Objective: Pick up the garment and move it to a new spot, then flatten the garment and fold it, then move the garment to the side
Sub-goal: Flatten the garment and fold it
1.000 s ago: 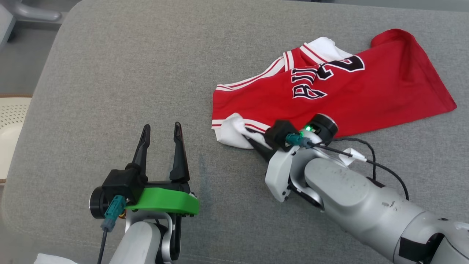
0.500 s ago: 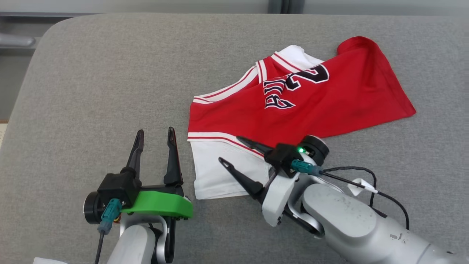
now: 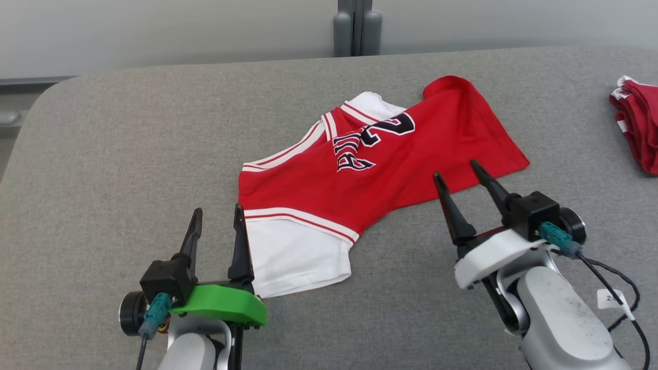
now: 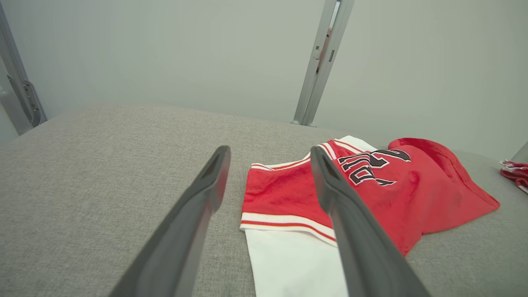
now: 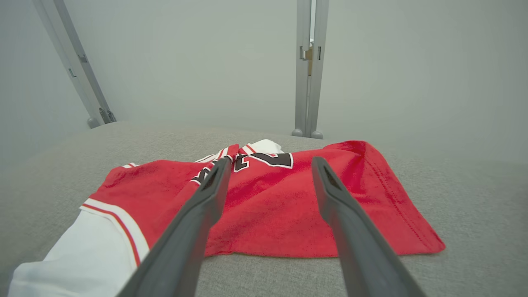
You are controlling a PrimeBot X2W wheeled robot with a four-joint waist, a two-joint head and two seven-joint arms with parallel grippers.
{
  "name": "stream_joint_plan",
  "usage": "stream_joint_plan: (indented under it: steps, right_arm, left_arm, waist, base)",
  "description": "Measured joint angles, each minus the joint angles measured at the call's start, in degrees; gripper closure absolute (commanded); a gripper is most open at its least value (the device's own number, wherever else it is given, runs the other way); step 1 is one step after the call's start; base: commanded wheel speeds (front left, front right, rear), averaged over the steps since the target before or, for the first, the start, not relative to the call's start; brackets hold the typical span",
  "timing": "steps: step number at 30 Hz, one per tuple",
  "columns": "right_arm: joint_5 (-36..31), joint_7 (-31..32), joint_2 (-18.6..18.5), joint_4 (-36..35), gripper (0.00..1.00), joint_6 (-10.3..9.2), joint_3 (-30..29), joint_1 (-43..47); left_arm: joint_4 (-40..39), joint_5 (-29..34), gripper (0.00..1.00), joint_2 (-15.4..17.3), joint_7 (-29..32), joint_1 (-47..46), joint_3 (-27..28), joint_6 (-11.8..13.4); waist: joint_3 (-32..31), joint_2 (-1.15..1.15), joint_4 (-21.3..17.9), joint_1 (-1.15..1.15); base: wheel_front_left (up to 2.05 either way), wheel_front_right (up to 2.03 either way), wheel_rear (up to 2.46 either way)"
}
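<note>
The garment (image 3: 390,164) is a red jersey with black lettering and a white sleeve (image 3: 295,254), lying crumpled on the grey padded surface (image 3: 128,154). My left gripper (image 3: 216,217) stands open just left of the white sleeve, holding nothing. At the jersey's near right edge, my right gripper (image 3: 456,168) is open, its fingertips over the red hem and nothing between them. The left wrist view shows the jersey (image 4: 383,185) ahead and to the right. In the right wrist view the jersey (image 5: 280,202) lies straight ahead beneath the fingers.
A second red garment (image 3: 637,123) lies bunched at the far right edge of the surface. A grey post (image 3: 353,31) stands against the pale wall behind. Bare grey surface stretches to the left and in front of the jersey.
My right gripper let go of the white sleeve, opened, and drew back to the right. The sleeve now lies spread out. The head camera tilted up, shifting the whole picture.
</note>
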Motion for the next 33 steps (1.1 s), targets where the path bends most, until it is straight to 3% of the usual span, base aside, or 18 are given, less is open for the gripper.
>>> stream_joint_plan:
  steps: [10, 33]
  right_arm:
    - [-5.9, 0.0, 3.5, -5.6, 0.00, 0.00, -12.2, 8.4]
    - [-7.4, 0.4, 6.1, -7.7, 0.00, 0.00, -14.3, 13.0]
  left_arm:
    - [0.7, -0.6, 0.00, 0.0, 0.0, 3.5, 0.9, -1.0]
    - [1.1, -0.7, 0.00, 0.0, 0.0, 7.3, 0.5, -0.8]
  waist:
    - [-3.8, 0.00, -1.4, 0.00]
    - [-7.5, 0.00, -1.3, 0.00]
  base:
    - [0.00, 0.00, 0.00]
    - [0.00, 0.00, 0.00]
